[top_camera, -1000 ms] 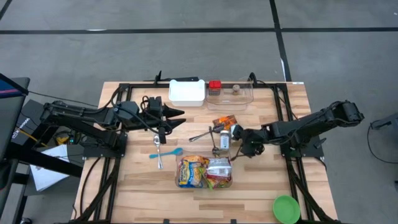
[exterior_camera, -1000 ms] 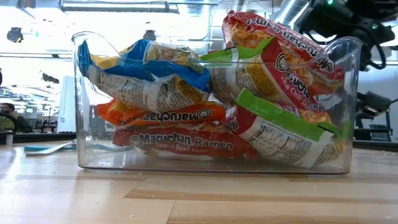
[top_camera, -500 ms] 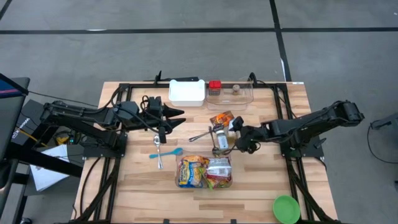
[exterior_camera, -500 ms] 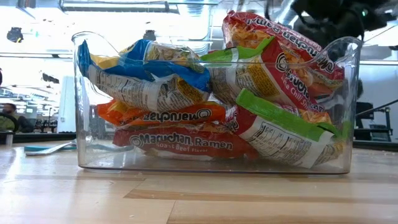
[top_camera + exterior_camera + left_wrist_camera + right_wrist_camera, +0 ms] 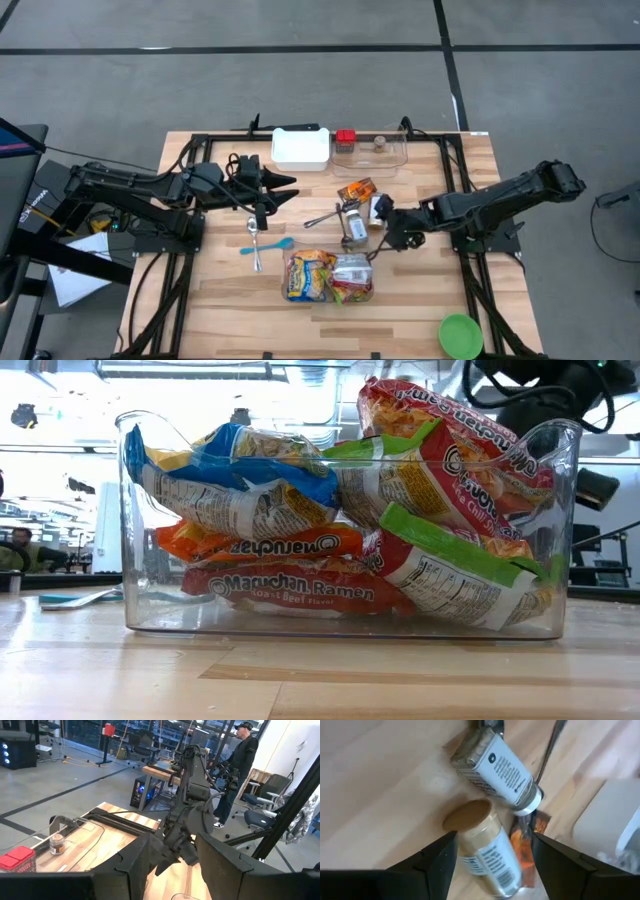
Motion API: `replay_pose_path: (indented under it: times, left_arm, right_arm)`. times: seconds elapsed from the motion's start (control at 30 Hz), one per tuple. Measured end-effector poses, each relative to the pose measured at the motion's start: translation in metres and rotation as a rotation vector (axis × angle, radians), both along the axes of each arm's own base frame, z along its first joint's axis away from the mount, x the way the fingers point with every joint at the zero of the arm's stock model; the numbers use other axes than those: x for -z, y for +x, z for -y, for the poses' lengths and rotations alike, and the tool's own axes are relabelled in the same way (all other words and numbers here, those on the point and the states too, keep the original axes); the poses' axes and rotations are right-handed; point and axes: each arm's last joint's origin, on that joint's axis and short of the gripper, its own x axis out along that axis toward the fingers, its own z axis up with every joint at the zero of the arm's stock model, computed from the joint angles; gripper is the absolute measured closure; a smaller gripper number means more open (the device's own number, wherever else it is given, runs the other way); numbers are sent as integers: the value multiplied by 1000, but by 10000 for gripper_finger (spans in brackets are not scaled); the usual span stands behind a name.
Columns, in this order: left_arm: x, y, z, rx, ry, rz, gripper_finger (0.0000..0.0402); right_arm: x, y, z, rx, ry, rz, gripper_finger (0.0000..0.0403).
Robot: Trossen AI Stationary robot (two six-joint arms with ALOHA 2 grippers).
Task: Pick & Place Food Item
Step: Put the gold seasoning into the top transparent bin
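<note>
**Right claw settles around the brown-capped jar**

Since the earlier frame the right gripper [image 5: 385,215] has shifted slightly along the table, staying by the cluster of small jars, and its fingers have drawn in a little. In the right wrist view the fingers [image 5: 437,857] stand apart on either side of a jar with a brown cap [image 5: 480,845] lying on its side; the jar sits between them, and whether the pads press on it I cannot tell. Just beyond that jar lies a second, white-labelled spice jar [image 5: 497,770], also on its side, with an orange packet [image 5: 522,847] partly under the brown-capped one. Ahead of the claw a pair of separate metal utensils [image 5: 322,216] rests on the wood.

Near the claw, toward the table's front edge, stands the clear bin of ramen packets [image 5: 329,276]. Well beyond it at the far edge sit a white container [image 5: 301,148] and a clear tray [image 5: 372,152].

The left gripper [image 5: 288,188] waits across the table, above a spoon [image 5: 254,243], its fingers partly open and holding nothing.
</note>
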Motion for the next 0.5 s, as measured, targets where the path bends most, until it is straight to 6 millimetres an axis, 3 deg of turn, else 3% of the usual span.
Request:
replay_pose_path:
  times: [0.23, 0.5]
  left_arm:
    - [0, 0, 0, 0, -1, 0, 243]
    - [0, 0, 0, -1, -8, 2, 243]
  right_arm:
    - [-3, 5, 1, -225, -146, -15, 158]
    - [-6, 12, 0, -171, -106, 79, 158]
